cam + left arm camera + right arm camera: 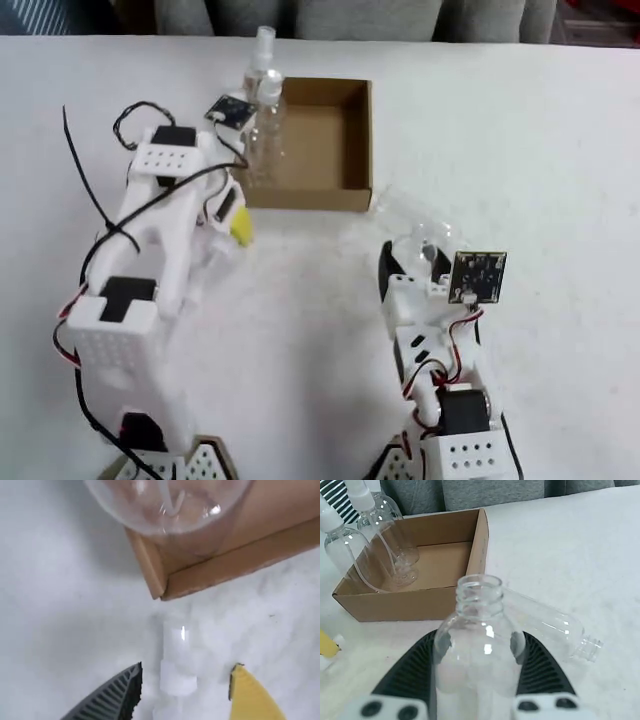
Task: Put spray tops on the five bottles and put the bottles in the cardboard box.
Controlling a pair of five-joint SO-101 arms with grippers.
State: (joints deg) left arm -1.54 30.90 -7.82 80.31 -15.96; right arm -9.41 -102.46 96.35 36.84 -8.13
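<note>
Capping step: right pincer (418,262), frame's lower right, clamps an uncapped bottle (479,645); left pincer (186,670) gapes astride a spray top (176,665) beside the cardboard box (368,140). Next, presumably: grip top, seat it.

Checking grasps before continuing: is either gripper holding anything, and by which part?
The right gripper holds an uncapped bottle by its body. The left gripper is open around a spray top, not gripping it.

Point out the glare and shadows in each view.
High view: table evenly bright, shadows faint. Left wrist view: glints on the bottle base and spray top. Right wrist view: bright highlights on the gripped bottle.
</note>
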